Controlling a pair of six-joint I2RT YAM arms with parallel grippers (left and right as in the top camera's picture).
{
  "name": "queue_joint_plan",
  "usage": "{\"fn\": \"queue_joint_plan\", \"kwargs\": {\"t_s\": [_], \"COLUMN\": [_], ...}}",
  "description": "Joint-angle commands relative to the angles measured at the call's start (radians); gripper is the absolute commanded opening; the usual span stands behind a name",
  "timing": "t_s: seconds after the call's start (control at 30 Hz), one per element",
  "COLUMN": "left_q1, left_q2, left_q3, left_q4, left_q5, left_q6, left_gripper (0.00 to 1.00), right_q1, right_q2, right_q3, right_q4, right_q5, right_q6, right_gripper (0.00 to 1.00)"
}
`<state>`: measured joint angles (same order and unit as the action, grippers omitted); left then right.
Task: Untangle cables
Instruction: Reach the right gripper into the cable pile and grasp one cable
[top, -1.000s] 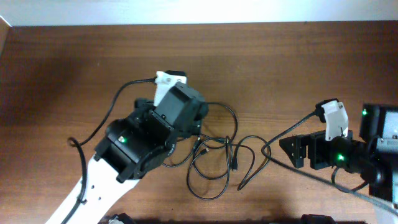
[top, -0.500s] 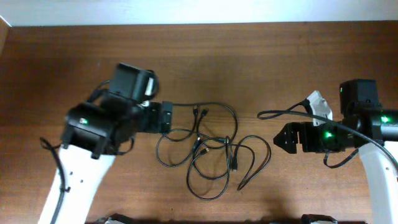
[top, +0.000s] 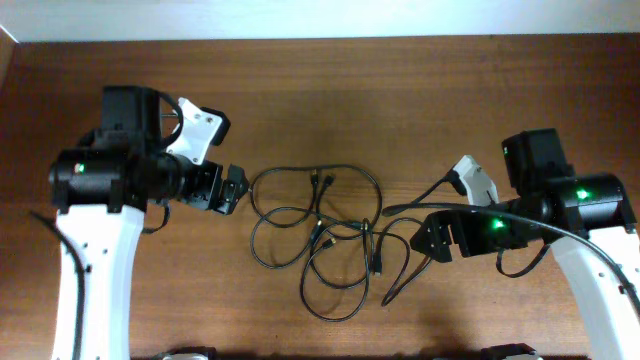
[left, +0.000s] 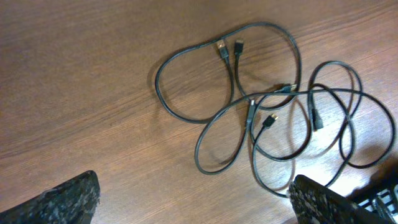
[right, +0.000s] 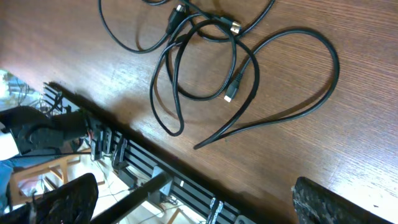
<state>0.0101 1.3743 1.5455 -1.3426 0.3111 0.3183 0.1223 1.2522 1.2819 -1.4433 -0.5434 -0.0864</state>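
**A:** Where are the cables lying?

**B:** The cables (top: 345, 232) are lying in one loose knot on the bench (top: 400, 90), between the two arms. The loops are overlapping, and the plug ends are mostly pointing into the middle.

**A:** And what are the hands doing?

**B:** Both are standing wide open and gripping nothing. The left hand (top: 232, 188) is pointing right at the knot's upper-left loop, just beside it and apart from it. The right hand (top: 425, 240) is pointing left, hovering at the rim of the lower-right loop. It's not touching.

**A:** Which way is the knot running?

**B:** From above it's stretching from upper left to lower right, so each hand is facing one end of that long axis.

**A:** Which arm is nearer?

**B:** They're looking almost even. I'm judging the right one slightly closer to its loop.
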Motion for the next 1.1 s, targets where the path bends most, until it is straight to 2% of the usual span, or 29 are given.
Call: {"fn": "queue_joint_plan", "kwargs": {"t_s": [0.0,0.07,0.37,0.5,0.93,1.07], "left_q1": [0.007,0.007,0.007,0.007,0.006,0.006], "left_q2": [0.062,0.09,0.101,0.101,0.101,0.101], "left_q3": [-0.012,-0.012,-0.012,-0.012,-0.012,-0.012], "left_q4": [0.002,-0.004,-0.005,-0.002,-0.002,-0.002], "left_q5": [0.015,0.015,0.015,0.015,0.015,0.015], "left_q6": [0.019,0.019,0.019,0.02,0.02,0.02], "left_gripper": [0.99,0.99,0.99,0.99,0.99,0.99], "right_q1": [0.011,0.011,0.015,0.067,0.081,0.082], "right_q2": [0.025,0.051,0.096,0.096,0.096,0.096], "right_q3": [-0.041,-0.061,-0.112,-0.134,-0.435,-0.494], "right_q4": [0.019,0.027,0.095,0.158,0.47,0.568], "right_q5": [0.081,0.114,0.076,0.078,0.055,-0.07], "right_q6": [0.087,0.129,0.129,0.149,0.312,0.325], "right_gripper": [0.99,0.99,0.97,0.97,0.96,0.84]}}
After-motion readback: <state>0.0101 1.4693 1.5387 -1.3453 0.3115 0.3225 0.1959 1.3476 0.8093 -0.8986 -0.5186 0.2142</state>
